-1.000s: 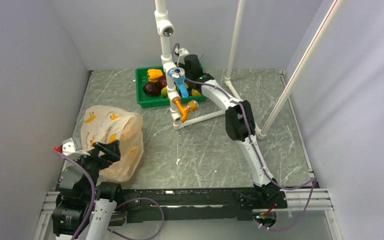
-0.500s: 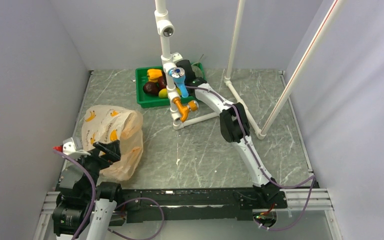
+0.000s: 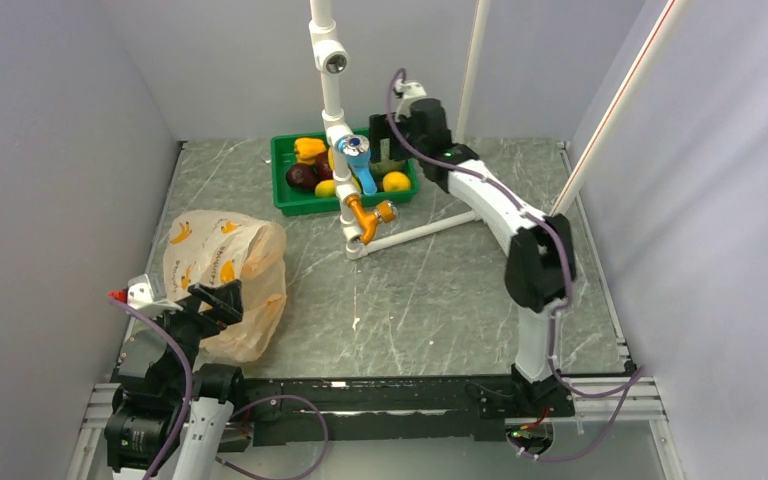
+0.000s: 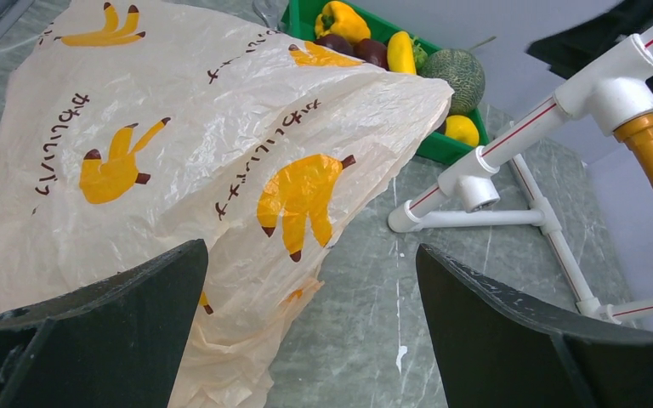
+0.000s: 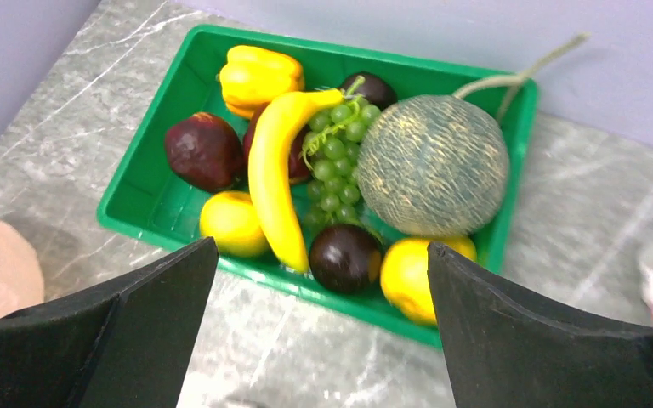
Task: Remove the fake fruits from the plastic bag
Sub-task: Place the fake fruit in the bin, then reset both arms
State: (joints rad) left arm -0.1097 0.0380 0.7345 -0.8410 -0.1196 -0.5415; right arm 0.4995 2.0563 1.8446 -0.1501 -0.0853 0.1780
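The plastic bag (image 3: 222,275), peach with banana prints, lies crumpled at the near left and takes up much of the left wrist view (image 4: 178,144). What it holds is hidden. My left gripper (image 3: 215,300) (image 4: 310,331) is open just in front of it, and the bag's loose edge reaches in beside the left finger. Fake fruits lie in a green tray (image 3: 290,200) (image 5: 149,161): a maroon one (image 5: 202,151), a dark round one (image 5: 346,257), a green bunch (image 5: 336,157), a yellow round one (image 5: 233,223). My right gripper (image 3: 412,130) (image 5: 323,323) hangs open and empty above the tray's near edge.
The tray also holds a netted melon (image 5: 432,166), a yellow pepper (image 5: 259,78) and a banana (image 5: 274,174). A white pipe frame (image 3: 360,215) (image 4: 476,170) with orange and blue fittings stands beside the tray. Grey walls close in the table.
My right gripper has opened wide and lifted away from the tray as the arm swung back to the right. The left arm and the bag have not moved.
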